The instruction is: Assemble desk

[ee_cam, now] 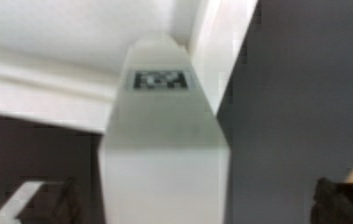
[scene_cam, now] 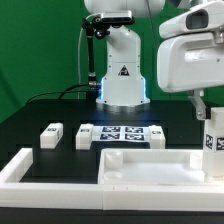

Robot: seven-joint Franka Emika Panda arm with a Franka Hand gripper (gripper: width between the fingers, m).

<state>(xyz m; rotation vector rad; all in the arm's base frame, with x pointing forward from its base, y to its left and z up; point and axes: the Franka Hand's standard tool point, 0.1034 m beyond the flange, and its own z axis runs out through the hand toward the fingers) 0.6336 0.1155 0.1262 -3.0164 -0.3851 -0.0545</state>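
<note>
My gripper [scene_cam: 206, 112] hangs at the exterior view's right, open over a white desk leg block [scene_cam: 213, 138] with square tags. The block stands upright at the right end of the white desk tabletop slab [scene_cam: 150, 166], which lies recessed face up. In the wrist view the leg [ee_cam: 164, 140] fills the middle between my fingers [ee_cam: 20, 204], with one tag on it and the tabletop's white edge [ee_cam: 48, 70] beyond. Two more leg blocks [scene_cam: 50, 134] [scene_cam: 85, 136] lie on the black table at the left.
The marker board [scene_cam: 121, 133] lies flat behind the tabletop. The long white border rail [scene_cam: 25, 168] runs along the front and left. The robot base [scene_cam: 122, 70] stands at the back centre before a green backdrop.
</note>
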